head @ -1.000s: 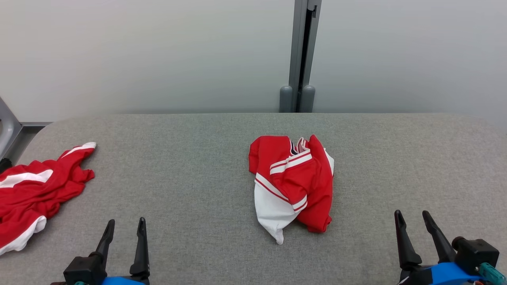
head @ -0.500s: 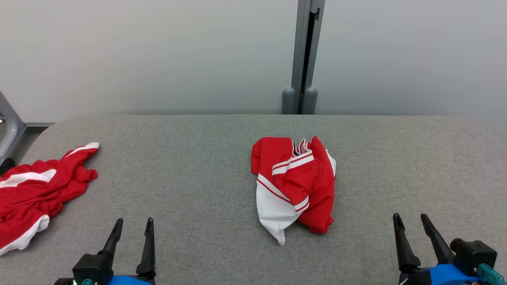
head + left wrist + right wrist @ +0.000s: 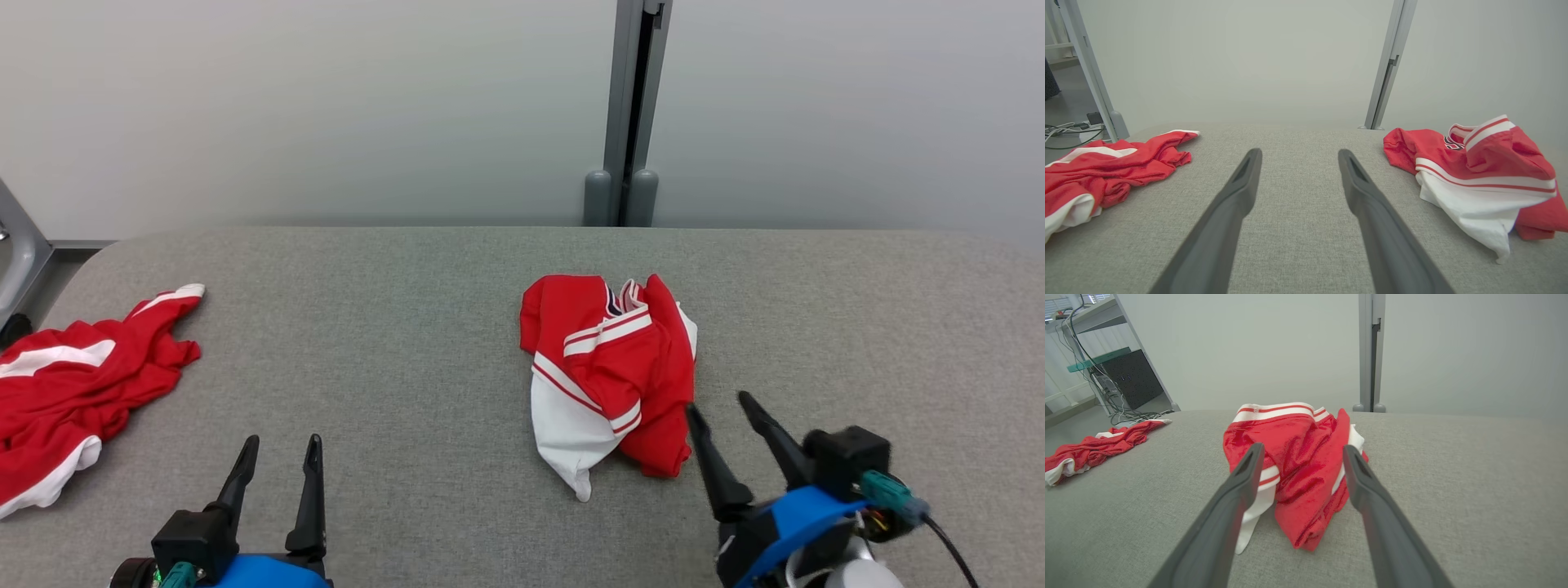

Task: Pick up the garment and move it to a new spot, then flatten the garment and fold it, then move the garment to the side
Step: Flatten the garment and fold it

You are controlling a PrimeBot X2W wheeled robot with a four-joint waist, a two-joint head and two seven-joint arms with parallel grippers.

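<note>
The garment point(image 3: 608, 371) is a crumpled red and white piece lying at the middle of the grey padded table point(image 3: 392, 327). My right gripper point(image 3: 717, 403) stands open just off its near right corner, fingers pointing at it, apart from the cloth. In the right wrist view the garment point(image 3: 1298, 457) lies right ahead between the spread fingers of the right gripper point(image 3: 1303, 446). My left gripper point(image 3: 282, 441) is open over bare table at the near left, nothing between its fingers. In the left wrist view the garment point(image 3: 1478, 171) lies to the right of the left gripper point(image 3: 1299, 152).
A second red and white garment point(image 3: 73, 384) lies bunched at the table's left edge, also seen as a heap point(image 3: 1106, 163) in the left wrist view. A grey post point(image 3: 629, 106) stands against the wall behind the table. Cables and a shelf point(image 3: 1106, 388) lie off the left side.
My right gripper has moved left and forward, up to the garment's near right corner. The left gripper has hardly moved. The camera has shifted slightly.
</note>
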